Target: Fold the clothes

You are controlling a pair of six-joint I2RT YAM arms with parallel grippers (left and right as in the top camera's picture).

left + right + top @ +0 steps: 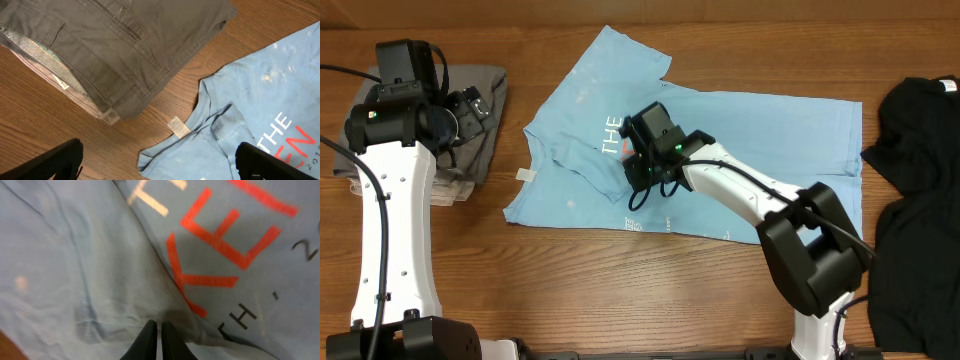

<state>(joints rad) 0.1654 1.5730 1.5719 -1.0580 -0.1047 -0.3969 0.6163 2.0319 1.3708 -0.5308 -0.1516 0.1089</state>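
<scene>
Here the blue shirt is lying spread across the middle of the desk. The right claw is pinching shut on a fold beside its red lettering. The left claw is hovering wide open at the upper left, near grey trousers.

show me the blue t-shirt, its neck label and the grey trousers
light blue t-shirt (790,130): overhead view, plain fabric toward the hem
white neck label (178,126): left wrist view, middle of the tag
grey trousers (125,45): left wrist view, top folded layer
</scene>
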